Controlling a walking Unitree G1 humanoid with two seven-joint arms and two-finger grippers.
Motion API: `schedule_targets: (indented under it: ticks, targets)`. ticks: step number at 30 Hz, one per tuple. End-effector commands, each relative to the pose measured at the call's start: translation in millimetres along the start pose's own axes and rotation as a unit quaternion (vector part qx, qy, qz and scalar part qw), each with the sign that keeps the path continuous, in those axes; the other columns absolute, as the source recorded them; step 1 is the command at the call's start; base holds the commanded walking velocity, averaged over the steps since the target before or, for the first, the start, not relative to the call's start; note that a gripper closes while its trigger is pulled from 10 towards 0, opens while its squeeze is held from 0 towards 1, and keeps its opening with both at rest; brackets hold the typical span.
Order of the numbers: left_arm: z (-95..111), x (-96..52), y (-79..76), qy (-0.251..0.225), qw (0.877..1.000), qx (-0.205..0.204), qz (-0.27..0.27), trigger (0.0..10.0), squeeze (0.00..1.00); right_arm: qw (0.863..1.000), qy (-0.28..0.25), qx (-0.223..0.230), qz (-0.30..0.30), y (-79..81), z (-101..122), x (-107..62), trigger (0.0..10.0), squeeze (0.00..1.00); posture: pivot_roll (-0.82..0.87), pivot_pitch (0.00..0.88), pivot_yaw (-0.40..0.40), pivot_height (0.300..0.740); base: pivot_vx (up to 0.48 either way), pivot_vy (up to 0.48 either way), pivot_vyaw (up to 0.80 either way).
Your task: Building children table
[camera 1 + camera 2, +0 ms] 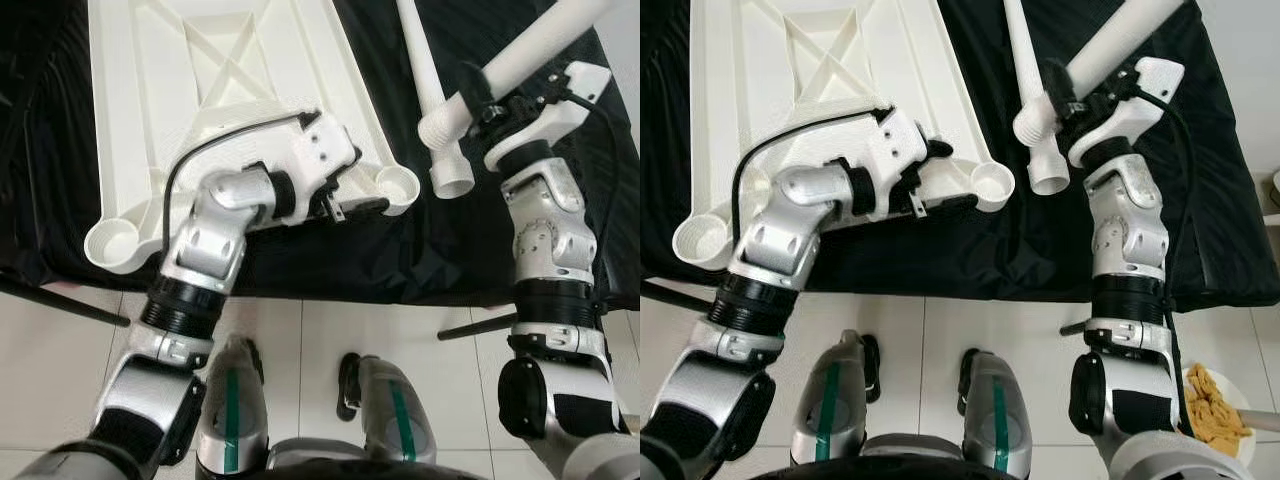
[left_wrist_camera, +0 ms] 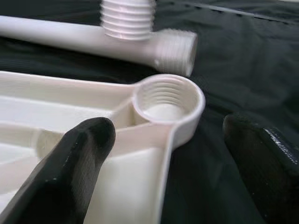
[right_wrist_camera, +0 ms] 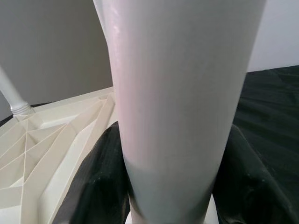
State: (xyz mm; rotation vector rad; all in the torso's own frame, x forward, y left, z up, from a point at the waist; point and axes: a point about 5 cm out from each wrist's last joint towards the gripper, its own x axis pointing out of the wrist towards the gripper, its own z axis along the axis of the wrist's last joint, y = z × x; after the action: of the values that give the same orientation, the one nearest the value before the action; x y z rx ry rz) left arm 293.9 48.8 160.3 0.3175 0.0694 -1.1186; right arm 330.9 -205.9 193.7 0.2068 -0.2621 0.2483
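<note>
The white plastic tabletop [image 1: 200, 90] lies underside up on a black cloth. Its near right corner socket [image 1: 397, 185] is threaded and has nothing in it. My left gripper [image 1: 352, 206] is open at that corner, one finger [image 2: 70, 177] over the ribbed underside and the other [image 2: 264, 172] outside the rim. My right gripper [image 1: 482, 100] is shut on a white table leg [image 1: 540, 45], held tilted, with its threaded end [image 1: 440, 128] just right of the socket. A second leg [image 1: 425, 70] lies on the cloth under it. Another leg [image 3: 11, 95] stands at a far corner.
The black cloth [image 1: 420, 250] covers the work surface, whose front edge runs just ahead of my feet [image 1: 350, 385]. Black rods [image 1: 60, 300] stick out at both lower sides. The other near corner socket [image 1: 112, 243] is at the left. A white basin with a yellow cloth in it sits on the tiled floor.
</note>
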Motion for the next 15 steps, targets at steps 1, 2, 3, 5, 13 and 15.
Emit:
schedule_targets:
  ticks: [1, 2, 3, 5, 13, 15]
  targets:
    - [2.6, 1.0, -4.0, 0.004, 1.000, 0.016, 0.003, 10.0, 0.00, 1.000, -0.006, -0.005, -0.003, -1.5, 2.7, 1.0, 10.0, 0.00, 0.02, 0.051, -0.013, 0.740, 0.000, 0.000, 0.00]
    - [2.6, 1.0, -4.0, 0.004, 1.000, 0.016, 0.003, 10.0, 0.00, 1.000, -0.006, -0.005, -0.003, -1.5, 2.7, 1.0, 10.0, 0.00, 0.02, 0.051, -0.013, 0.740, 0.000, 0.000, 0.00]
    - [-1.1, 2.3, -6.1, 0.016, 1.000, 0.020, -0.002, 10.0, 0.00, 1.000, -0.008, -0.006, -0.003, -1.7, 3.4, 1.3, 10.0, 0.00, 0.02, 0.049, -0.012, 0.740, 0.000, 0.000, 0.00]
    - [-4.5, 4.2, -7.6, 0.026, 0.999, 0.028, -0.003, 10.0, 0.00, 1.000, -0.009, -0.009, -0.002, -1.6, 4.2, 1.7, 10.0, 0.00, 0.02, 0.048, -0.011, 0.740, 0.000, 0.000, 0.00]
    - [-16.5, 14.5, -10.7, 0.068, 0.997, 0.027, -0.005, 10.0, 0.00, 1.000, -0.017, -0.015, 0.004, 0.4, 7.2, 3.6, 10.0, 0.00, 0.01, 0.043, -0.010, 0.740, 0.000, 0.000, 0.00]
    - [-17.9, 15.1, -11.7, 0.073, 0.997, 0.026, -0.010, 10.0, 0.00, 1.000, -0.017, -0.015, 0.005, 0.5, 7.7, 3.7, 10.0, 0.00, 0.01, 0.041, -0.009, 0.740, 0.000, 0.000, 0.00]
